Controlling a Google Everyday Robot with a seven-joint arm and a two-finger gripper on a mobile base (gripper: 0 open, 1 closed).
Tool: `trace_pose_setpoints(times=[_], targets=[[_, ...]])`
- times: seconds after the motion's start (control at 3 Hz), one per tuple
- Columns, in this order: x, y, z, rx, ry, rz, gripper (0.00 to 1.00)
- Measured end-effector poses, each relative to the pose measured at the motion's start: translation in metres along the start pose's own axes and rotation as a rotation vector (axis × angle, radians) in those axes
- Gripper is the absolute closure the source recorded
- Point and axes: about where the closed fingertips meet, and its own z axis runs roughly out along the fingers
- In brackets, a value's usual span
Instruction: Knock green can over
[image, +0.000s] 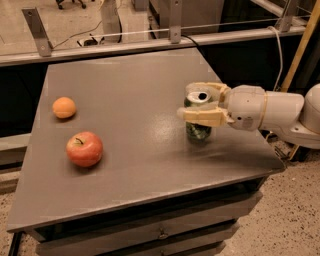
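Note:
The green can (198, 132) stands upright on the right part of the grey table (130, 90), its silver top with the pull-tab opening showing. My gripper (200, 102) reaches in from the right at the height of the can's top. One pale finger (201, 116) lies across the can's near side and the other finger (205, 87) curves behind its far rim. Both fingers are closing around the can, but the gripper is not yet shut on it. The can's lower body shows dark green below the near finger.
A red apple (84, 148) sits at the front left of the table and a small orange (64, 107) behind it. The table's right edge (250, 130) runs close under my arm. A metal rail (150, 42) lines the back.

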Motion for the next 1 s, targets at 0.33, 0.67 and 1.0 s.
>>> trace_pose_setpoints(times=[0.33, 0.67, 1.0], targets=[[-0.039, -0.009, -0.006, -0.024, 0.112, -0.077, 0.94], [-0.129, -0.017, -0.019, 0.006, 0.381, -0.23, 1.0], [-0.158, -0.018, -0.036, 0.028, 0.6, -0.241, 1.0]])
